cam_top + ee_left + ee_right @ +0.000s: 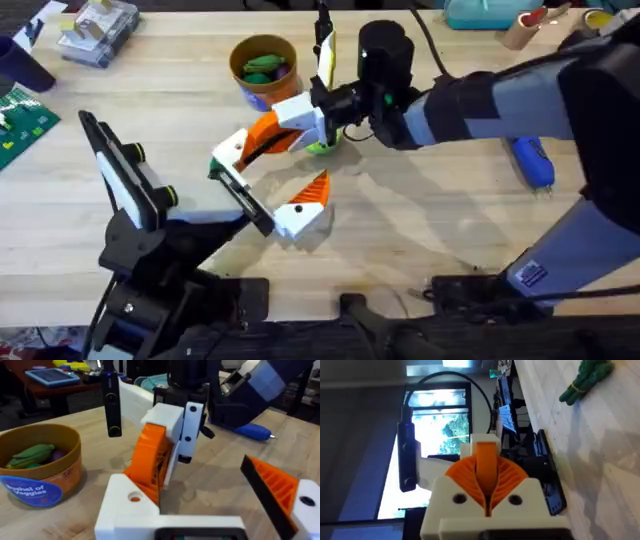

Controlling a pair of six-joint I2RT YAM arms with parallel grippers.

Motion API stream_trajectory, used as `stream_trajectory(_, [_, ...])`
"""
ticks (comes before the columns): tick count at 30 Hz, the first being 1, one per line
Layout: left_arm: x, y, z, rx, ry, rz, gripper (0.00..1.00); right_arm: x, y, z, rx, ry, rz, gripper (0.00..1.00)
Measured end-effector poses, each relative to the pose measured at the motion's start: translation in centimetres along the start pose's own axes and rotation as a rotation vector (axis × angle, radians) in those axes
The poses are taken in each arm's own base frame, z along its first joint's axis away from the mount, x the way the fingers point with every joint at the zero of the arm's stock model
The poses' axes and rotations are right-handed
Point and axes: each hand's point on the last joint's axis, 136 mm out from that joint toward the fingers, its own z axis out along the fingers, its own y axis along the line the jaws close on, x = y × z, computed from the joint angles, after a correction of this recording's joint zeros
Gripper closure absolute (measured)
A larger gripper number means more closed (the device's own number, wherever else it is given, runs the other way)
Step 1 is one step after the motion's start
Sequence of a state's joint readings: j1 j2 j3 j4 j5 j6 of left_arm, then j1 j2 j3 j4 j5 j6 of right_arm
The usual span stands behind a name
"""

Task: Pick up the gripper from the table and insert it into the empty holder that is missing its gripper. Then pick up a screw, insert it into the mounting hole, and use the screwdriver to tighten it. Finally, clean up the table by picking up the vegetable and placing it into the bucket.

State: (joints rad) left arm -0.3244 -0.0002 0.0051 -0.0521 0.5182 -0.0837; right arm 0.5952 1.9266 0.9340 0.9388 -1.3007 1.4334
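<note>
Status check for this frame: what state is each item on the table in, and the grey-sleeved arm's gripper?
White mount block with orange ribbed finger: lifted, gripped, at the bar's bare end; seating unclear.
Right gripper: shut on that finger.
Black holder bar: one orange finger attached at its other end.
Stubby blue screwdriver: lying on table, untouched.
Orange-tan bucket: upright, vegetables inside.
Green vegetable: on table.

The light wooden table [440, 215] carries the bucket [262, 68], with a green vegetable [322, 147] near it and the screwdriver [532, 160] well apart.
</note>
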Motion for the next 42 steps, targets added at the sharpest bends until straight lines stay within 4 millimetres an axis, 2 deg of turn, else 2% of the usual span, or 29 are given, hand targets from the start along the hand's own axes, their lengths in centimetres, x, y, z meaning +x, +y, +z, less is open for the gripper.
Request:
stream_trajectory(19, [0.0,0.2,0.0,-0.011,-0.001,0.000,0.014,-0.1,0.1,0.1,-0.001,-0.009,-0.008,0.986])
stream_trajectory(33, [0.0,0.2,0.0,-0.014,-0.001,0.008,0.014,0.9,0.7,1.1,-0.015,0.039,-0.050,0.614])
stream_trajectory(36, [0.0,0.2,0.0,-0.010,-0.001,0.008,0.014,1.0,1.0,1.1,-0.023,0.044,-0.070,0.461])
stream_trajectory(42, [0.2,-2.5,-0.1,0.134,0.012,0.009,0.014,1.2,1.2,1.7,-0.025,0.049,-0.073,0.121])
